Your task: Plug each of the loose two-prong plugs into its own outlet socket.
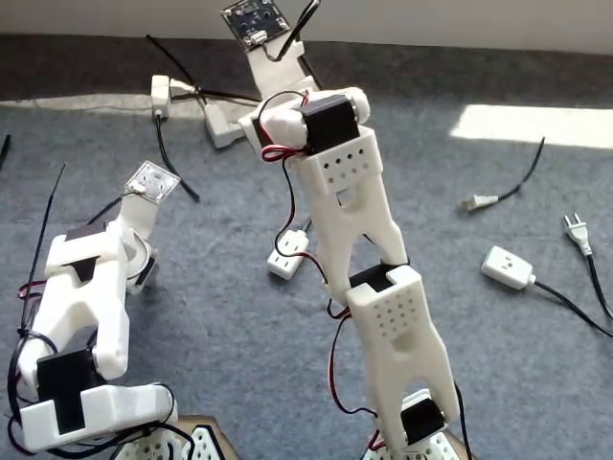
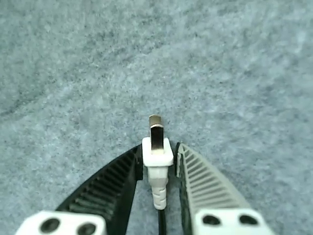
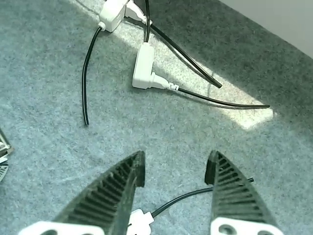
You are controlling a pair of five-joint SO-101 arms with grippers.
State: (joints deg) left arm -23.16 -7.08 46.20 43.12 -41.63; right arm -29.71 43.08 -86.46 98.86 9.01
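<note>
On the grey tabletop [image 1: 211, 307], seen from above, a middle outlet socket [image 1: 287, 255] lies beside the long arm. A right outlet socket [image 1: 508, 266] sits near a loose plug [image 1: 575, 230].

At the left wrist, the left end effector [image 2: 159, 148] is closing on a white two-prong plug [image 2: 157, 154].

At the right wrist, the right end effector [image 3: 176, 159] hangs apart, with a far outlet socket [image 3: 143, 68] beyond.

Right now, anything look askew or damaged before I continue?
Nothing stands out. The plug sits straight in the left gripper, prongs pointing out; the right gripper is open over a cable on the carpet.
</note>
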